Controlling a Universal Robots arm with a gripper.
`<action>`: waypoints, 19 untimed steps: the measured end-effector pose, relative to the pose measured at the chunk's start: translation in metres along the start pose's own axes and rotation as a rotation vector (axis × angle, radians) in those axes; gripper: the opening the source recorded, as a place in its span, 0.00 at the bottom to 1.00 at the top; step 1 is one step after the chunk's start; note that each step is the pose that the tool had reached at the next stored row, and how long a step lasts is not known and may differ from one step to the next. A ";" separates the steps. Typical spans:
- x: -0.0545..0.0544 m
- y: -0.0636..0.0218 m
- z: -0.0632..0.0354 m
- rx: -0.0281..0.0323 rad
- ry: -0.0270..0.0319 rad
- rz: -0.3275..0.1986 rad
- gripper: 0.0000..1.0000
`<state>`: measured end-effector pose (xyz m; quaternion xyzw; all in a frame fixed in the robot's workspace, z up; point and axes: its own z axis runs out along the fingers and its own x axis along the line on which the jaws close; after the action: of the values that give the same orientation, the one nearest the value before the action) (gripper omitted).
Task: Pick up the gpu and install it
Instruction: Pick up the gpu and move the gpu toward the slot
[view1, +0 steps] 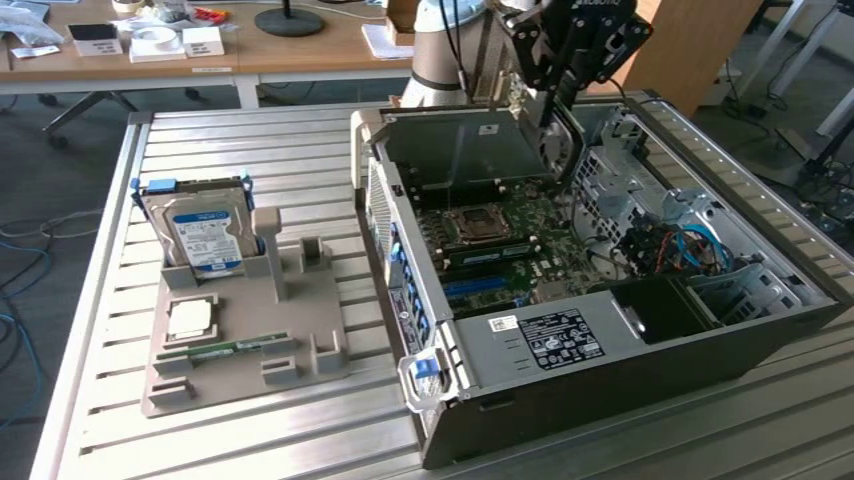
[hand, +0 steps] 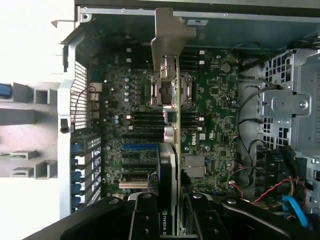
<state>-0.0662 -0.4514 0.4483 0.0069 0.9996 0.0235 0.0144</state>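
I have the gripper closed partway onto the gpu, one finger on each face of the card. The card hangs edge-on beneath the fingers, over the open computer case and not yet in any slot. Its pale bracket is the far end from the gripper, near the case's rear wall.

My main worry is alignment. The card's edge currently lies across the CPU socket and the memory slots below the gripper, not over the expansion slots, which sit off to one side. If it goes down here, it will probably strike board components instead of seating. The bracket could also catch the rear wall if it arrives tilted. With such a narrow grip on the faces, any knock may twist the card in the fingers.

On the other side of the gripper sit the drive cage and loose red and blue cables, close enough to snag. Well away from the gripper, outside the case, a hard drive and a memory stick rest on the grey fixture
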 end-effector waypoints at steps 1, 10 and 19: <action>-0.002 0.0000 0.0001 0.0000 0.0000 0.000 0.27; -0.019 0.0002 0.0006 -0.0006 0.0001 -0.003 0.27; -0.034 0.0005 0.0010 -0.0027 0.0002 -0.004 0.27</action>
<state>-0.0322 -0.4513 0.4483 0.0049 0.9996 0.0248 0.0144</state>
